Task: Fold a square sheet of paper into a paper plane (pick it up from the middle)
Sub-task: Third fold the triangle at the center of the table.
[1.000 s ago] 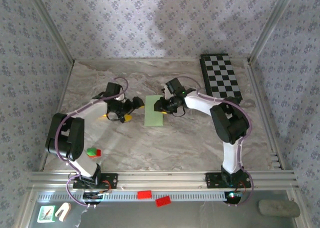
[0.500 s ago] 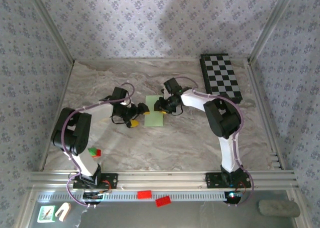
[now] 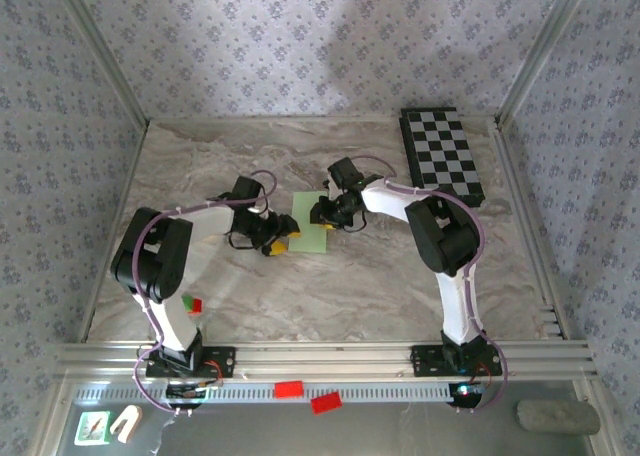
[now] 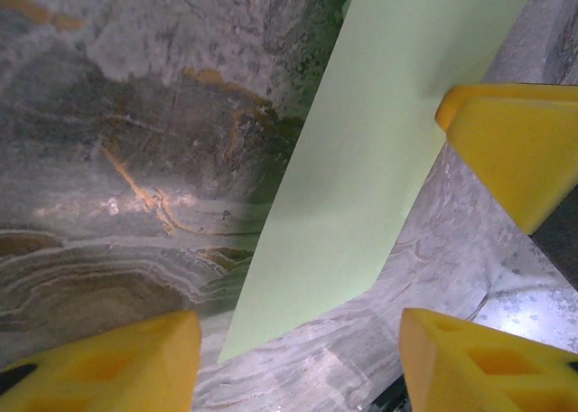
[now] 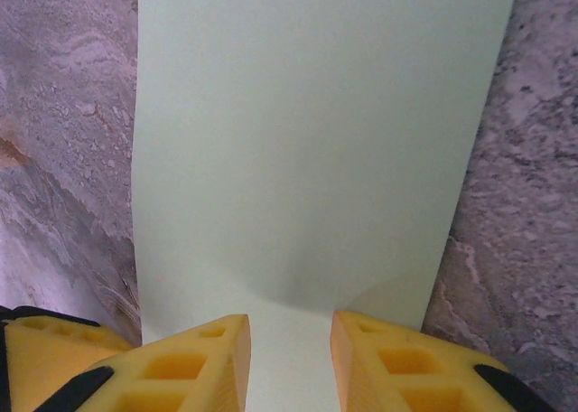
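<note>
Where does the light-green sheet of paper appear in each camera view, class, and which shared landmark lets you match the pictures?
Top external: the sheet lies flat near the middle of the table.
Left wrist: the sheet is a slanted band from the top right down to the lower middle.
Right wrist: the sheet covers the centre from the top edge to the bottom.
Shared landmark: the grey marbled tabletop bordering the sheet's edges.
</note>
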